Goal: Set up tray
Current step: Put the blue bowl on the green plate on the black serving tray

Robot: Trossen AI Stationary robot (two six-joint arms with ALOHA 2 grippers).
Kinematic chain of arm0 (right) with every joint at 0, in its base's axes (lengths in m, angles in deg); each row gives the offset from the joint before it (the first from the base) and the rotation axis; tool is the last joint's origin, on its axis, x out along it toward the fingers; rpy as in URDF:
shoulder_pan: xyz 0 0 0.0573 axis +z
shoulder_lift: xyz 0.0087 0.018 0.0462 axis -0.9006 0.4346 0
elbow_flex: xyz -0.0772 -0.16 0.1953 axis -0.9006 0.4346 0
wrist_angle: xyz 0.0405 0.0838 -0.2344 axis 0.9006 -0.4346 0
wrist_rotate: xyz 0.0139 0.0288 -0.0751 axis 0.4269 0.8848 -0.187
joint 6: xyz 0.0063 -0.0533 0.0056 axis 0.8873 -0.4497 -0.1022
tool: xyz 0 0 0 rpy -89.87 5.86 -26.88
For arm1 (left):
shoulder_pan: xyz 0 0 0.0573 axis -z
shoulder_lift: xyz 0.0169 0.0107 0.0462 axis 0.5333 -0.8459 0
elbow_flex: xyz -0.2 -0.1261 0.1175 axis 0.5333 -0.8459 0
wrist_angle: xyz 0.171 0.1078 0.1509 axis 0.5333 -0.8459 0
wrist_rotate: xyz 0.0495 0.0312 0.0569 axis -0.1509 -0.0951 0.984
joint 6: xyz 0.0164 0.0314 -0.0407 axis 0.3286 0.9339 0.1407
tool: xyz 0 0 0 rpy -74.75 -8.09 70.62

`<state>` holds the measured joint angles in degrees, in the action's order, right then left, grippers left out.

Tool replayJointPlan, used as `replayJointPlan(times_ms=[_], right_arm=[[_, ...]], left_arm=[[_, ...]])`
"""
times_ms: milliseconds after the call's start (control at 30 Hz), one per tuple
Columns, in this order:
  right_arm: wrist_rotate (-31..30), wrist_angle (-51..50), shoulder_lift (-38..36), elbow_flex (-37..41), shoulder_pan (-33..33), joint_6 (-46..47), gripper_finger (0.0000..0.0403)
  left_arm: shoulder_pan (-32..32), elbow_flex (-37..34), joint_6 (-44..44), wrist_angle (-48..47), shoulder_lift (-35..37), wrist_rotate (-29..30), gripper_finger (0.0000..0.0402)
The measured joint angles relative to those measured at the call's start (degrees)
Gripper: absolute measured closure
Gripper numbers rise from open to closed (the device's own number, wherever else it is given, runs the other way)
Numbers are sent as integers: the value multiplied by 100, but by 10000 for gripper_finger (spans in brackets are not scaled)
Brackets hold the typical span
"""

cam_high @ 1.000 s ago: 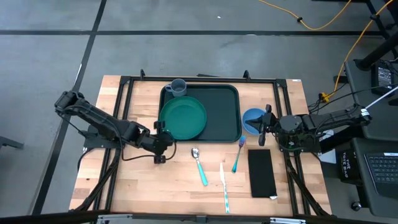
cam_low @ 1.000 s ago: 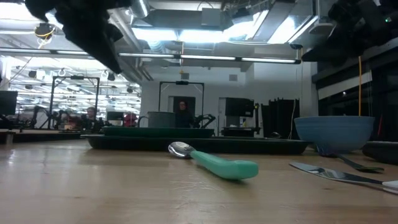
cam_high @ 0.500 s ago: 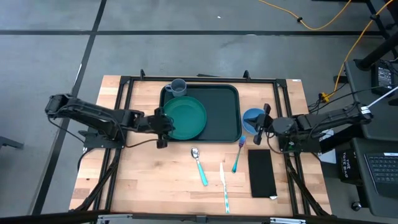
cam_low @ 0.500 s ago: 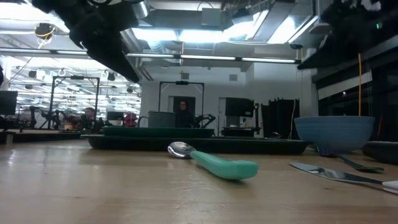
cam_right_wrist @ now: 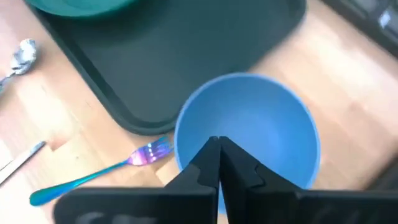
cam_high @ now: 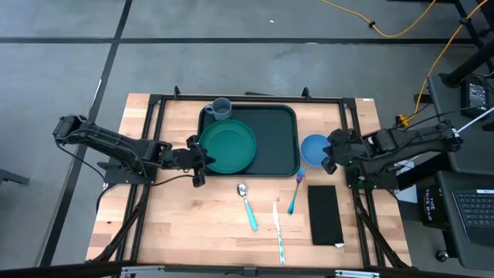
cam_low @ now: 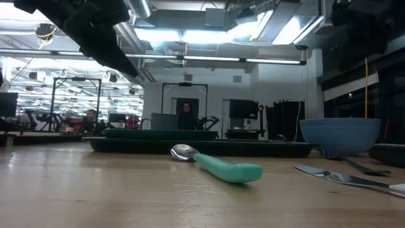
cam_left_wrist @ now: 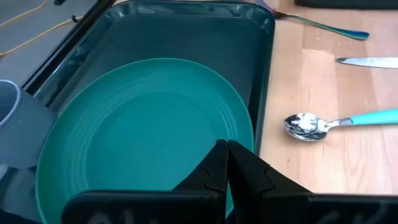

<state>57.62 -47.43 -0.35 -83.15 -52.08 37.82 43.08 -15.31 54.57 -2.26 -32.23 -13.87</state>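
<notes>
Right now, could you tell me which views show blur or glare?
Right wrist view: the blue bowl and tray look soft. Low view: ceiling lights glare, and the spoon is sharper than the room behind. High view: evenly lit.

high: overhead, straight down | low: table-level | both share tray (cam_high: 266, 123)

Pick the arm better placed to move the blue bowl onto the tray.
Right. The right pincer hovers at the blue bowl, which sits on the table beside the tray. The left pincer is at the green plate, across the tray.
</notes>
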Motion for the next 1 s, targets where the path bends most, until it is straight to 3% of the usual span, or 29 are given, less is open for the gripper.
replayJointPlan(times_ms=[467, 633, 867, 1000], right_arm=[[708, -591, 197, -105, -157, 1173, 393], [1144, -561, 245, -46, -205, 479, 393], [1158, -540, 451, -46, -203, -1752, 393], [1171, -457, 670, -44, -203, -2226, 393]], left_arm=[[-2, 0, 2, 23, -6, 179, 398], [-2, 0, 168, 21, -6, 497, 398], [-9, 0, 156, 21, -6, 493, 398], [-7, 0, 108, 21, -6, 489, 398]])
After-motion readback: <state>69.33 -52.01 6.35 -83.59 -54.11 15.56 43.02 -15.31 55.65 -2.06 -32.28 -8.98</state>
